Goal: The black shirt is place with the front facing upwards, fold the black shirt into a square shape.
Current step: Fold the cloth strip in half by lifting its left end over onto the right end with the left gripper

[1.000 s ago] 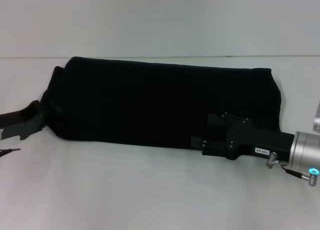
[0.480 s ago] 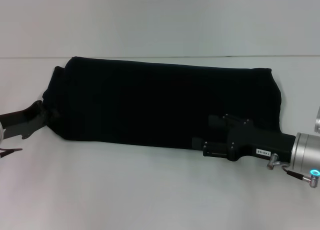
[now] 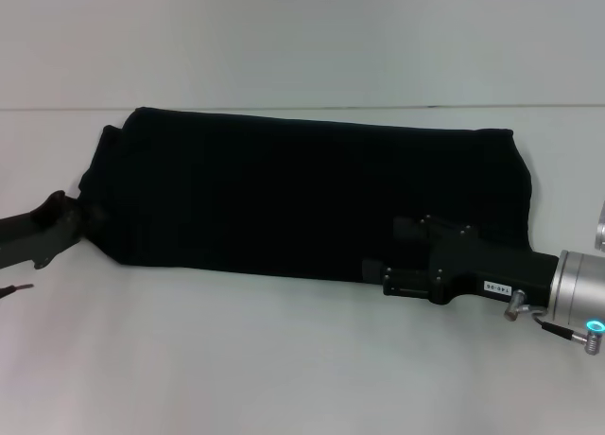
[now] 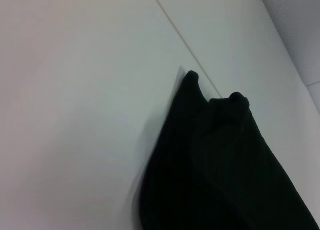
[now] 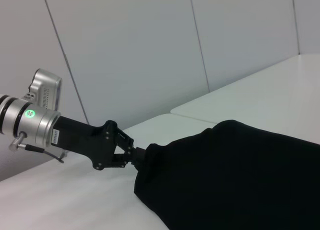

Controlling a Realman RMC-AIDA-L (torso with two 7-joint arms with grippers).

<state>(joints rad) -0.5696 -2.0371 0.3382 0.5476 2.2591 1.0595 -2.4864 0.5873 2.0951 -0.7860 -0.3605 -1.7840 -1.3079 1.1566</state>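
Shirt [image 3: 312,194] lies across the middle of the table [image 3: 284,359] as a long band running left to right, already folded lengthwise. No lettering or label shows, only plain black cloth.

Left gripper [image 3: 59,222] is at the band's left end, low, near the table surface. From the right wrist view, that gripper [image 5: 131,156] has its fingers pinched on the cloth corner, which bunches up where they meet it. Jaws look nearly closed with a fold of shirt between them.

Right gripper [image 3: 378,274] sits at the near edge of the band, toward the right end. Its body overlaps the black cloth, but it is fully open and has no cloth.

Left wrist view shows only the shirt end [image 4: 220,165] with two small peaks of fabric, nothing of its own fingers.

My read: lengthwise folds done, left end's corner being straightened. Probably one end later gets carried over the other to shorten the band into a square.

Next move needs:
- firm grip on all layers at the left end, not just the top one
- pull the corner out to the left, then let go
- edges lined up before release
- right arm either pinning the fold line or out of the path

Risk: layers slipping apart mid-pull and skewing the fold.
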